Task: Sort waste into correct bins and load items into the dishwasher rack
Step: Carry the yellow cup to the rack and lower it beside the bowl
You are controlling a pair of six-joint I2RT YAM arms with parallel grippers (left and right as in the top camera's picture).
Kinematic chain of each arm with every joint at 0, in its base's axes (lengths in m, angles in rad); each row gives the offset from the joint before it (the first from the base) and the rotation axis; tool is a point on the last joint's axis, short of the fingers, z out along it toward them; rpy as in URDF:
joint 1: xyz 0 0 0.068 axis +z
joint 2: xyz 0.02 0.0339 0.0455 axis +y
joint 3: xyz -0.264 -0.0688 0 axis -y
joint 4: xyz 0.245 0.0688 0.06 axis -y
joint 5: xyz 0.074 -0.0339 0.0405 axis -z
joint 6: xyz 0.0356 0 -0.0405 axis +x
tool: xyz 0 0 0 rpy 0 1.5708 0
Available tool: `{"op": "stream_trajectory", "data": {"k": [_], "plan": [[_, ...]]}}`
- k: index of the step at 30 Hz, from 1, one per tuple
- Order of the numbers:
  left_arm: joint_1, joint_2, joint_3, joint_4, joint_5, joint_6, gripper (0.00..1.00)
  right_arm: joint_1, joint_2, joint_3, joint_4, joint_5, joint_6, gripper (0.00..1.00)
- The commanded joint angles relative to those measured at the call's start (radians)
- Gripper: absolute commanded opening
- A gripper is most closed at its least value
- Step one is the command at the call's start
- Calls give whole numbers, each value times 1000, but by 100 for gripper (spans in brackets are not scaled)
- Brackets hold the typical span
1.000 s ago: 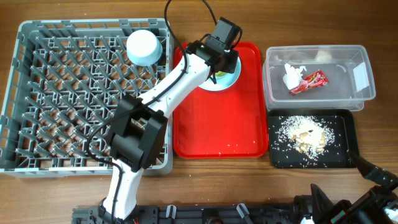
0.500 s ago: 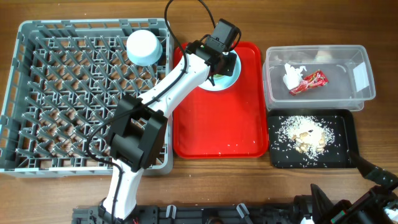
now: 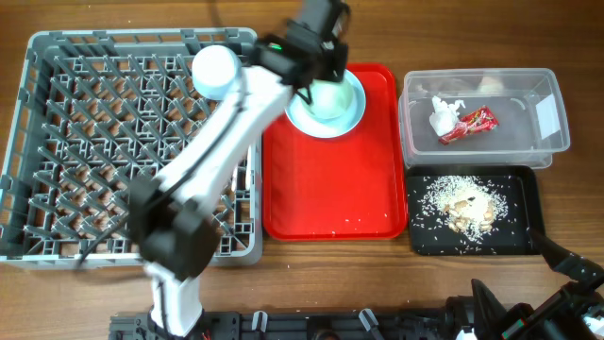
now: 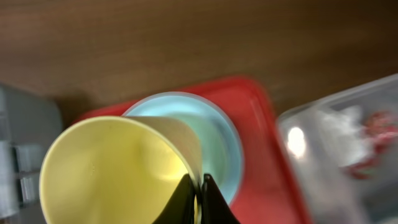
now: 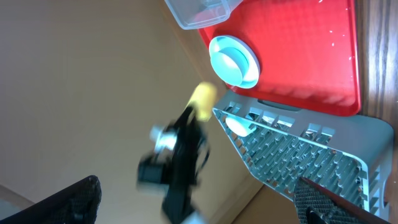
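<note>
My left gripper (image 4: 200, 180) is shut on the rim of the small yellow cup (image 4: 118, 168), one finger inside and one outside. It holds the cup in the air over the pale blue plate (image 4: 217, 143). Seen from overhead, the left gripper (image 3: 314, 66) hangs over the plate (image 3: 332, 104) at the far end of the red tray and hides the cup. A pale bowl (image 3: 215, 71) sits upside down in the grey dishwasher rack (image 3: 94, 142). My right gripper (image 5: 199, 211) is open, raised at the table's near right, holding nothing.
The clear tub (image 3: 528, 142) holds the white napkin (image 3: 442, 115) and the red wrapper (image 3: 469, 125). In front of it, the black tray (image 3: 524, 189) holds rice scraps (image 3: 462, 203). A few grains lie on the red tray (image 3: 330, 189).
The left gripper has closed on the cup and lifted it off the plate, swinging up and slightly left. The right arm has stayed where it was.
</note>
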Motion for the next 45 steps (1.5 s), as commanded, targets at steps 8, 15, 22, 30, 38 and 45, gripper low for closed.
{"op": "stream_trajectory", "data": {"k": [8, 15, 22, 30, 38, 45], "plan": [[444, -177, 25, -437, 948, 171, 4, 1, -3, -1, 0, 19, 10, 100], [668, -29, -76, -626, 1292, 423, 4, 1, -3, -1, 0, 19, 11, 100], [769, -14, -343, -555, 1250, 533, 4, 1, -3, -1, 0, 19, 11, 100], [887, -14, -515, -396, 1254, 514, 4, 1, -3, -1, 0, 19, 11, 100], [895, -14, -561, -341, 1490, 498, 4, 1, -3, -1, 0, 20, 10, 100], [893, -11, -566, -259, 1451, 443, 4, 1, -3, -1, 0, 20, 10, 100]]}}
